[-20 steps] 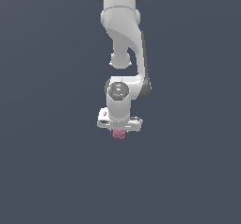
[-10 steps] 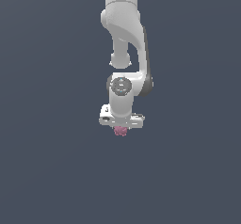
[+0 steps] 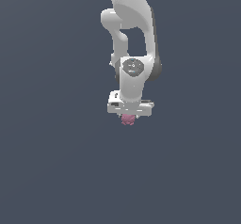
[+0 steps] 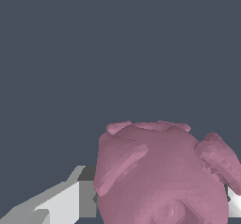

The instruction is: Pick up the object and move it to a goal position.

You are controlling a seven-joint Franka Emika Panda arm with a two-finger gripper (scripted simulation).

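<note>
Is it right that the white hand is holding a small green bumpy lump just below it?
Not quite: the lump is pink, not green. The wrist view shows the pink bumpy lump filling the space between the hand's fingers, and the exterior view shows it just below the white hand. The rest of the statement holds.

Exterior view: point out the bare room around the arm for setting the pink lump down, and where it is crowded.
Nothing else shows on the plain grey ground. It is bare to the exterior view's left and right of the arm and below the gripper. The only crowded spot is at the gripper itself, where the pink lump sits between the fingers.
</note>
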